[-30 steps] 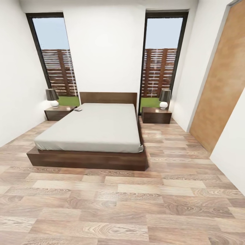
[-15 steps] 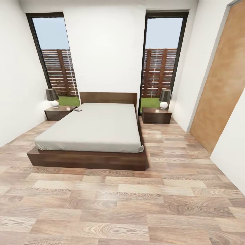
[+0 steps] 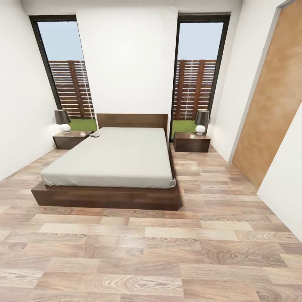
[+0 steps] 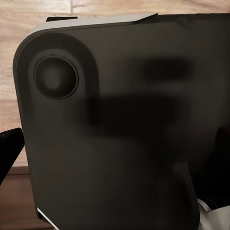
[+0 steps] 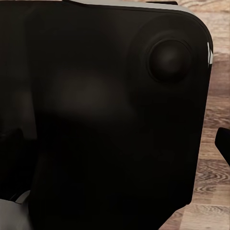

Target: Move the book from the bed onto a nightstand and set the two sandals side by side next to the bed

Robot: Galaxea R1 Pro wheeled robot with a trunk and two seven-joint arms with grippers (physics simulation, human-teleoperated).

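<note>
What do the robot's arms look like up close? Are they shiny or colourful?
Not colourful. In the left wrist view a big, matte dark grey-black housing with rounded corners carries a round raised disc and a thin pale edge strip. The right wrist view shows a similar black casing with a round knob. No cables are visible, and the gripper fingers cannot be made out.

1. White plaster walls (image 3: 126,63) enclose the room.
2. Light wood-plank floor (image 3: 147,251).
3. Two tall dark-framed windows (image 3: 195,71) show a slatted fence.
4. Brown wooden door (image 3: 272,96) at right.
5. Two dark-shaded table lamps (image 3: 201,121).
</note>
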